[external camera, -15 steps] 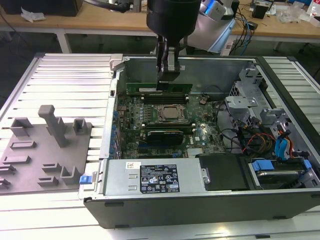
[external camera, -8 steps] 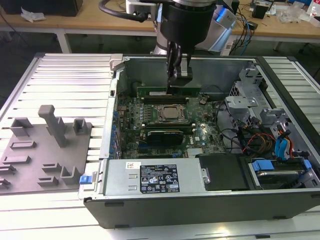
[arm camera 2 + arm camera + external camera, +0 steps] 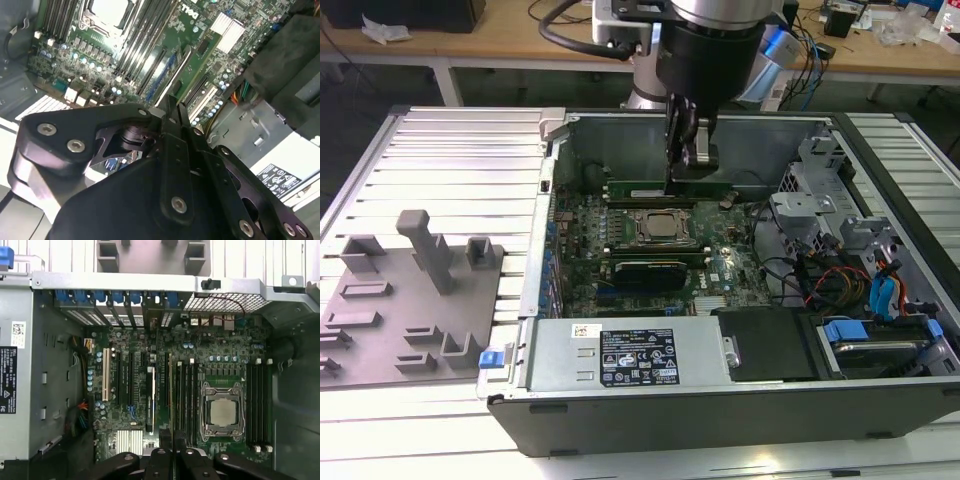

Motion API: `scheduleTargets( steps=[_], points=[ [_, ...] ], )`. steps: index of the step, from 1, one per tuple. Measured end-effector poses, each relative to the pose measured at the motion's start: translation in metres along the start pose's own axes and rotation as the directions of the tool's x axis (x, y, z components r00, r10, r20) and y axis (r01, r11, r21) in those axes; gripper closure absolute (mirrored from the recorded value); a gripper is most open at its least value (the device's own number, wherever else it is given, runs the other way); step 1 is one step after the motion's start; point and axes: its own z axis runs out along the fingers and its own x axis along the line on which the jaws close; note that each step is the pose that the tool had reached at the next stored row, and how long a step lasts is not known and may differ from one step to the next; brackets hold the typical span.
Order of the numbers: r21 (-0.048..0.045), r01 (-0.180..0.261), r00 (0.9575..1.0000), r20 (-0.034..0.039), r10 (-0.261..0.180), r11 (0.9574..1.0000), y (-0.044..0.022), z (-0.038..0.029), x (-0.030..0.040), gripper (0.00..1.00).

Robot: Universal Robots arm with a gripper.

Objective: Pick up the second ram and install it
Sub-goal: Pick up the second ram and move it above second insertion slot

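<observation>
While jaws clamp second ram [image 3: 640, 189], above open case [image 3: 720, 420] holding motherboard [image 3: 235, 345]

Hand [image 3: 695, 165] boxed: case wall [image 3: 620, 140] just beyond, drive cage [image 3: 800, 205] at exterior view's right; above motherboard [image 3: 720, 264] open.

At upper centre the gripper [image 3: 691, 172] reaches down into the open computer case [image 3: 720, 420], fingers pinched on the top edge of the second ram [image 3: 640, 190], which runs lengthwise just above the processor socket [image 3: 656, 228]. A grey tray [image 3: 380, 340] sits at left.
</observation>
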Motion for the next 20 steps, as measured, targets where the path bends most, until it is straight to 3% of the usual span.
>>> scheduleTargets(
  steps=[8, 17, 20],
  points=[
    [-0.0012, 0.000, 1.0000, 0.0000, 0.000, 1.0000, -0.0161, 0.0098, -0.0006, 0.87],
    [-0.0028, 0.000, 1.0000, 0.0001, 0.000, 1.0000, -0.0365, 0.0205, -0.0120, 0.87],
    [-0.0029, 0.000, 1.0000, 0.0001, 0.000, 1.0000, -0.0392, 0.0223, -0.0130, 0.87]
  ],
)
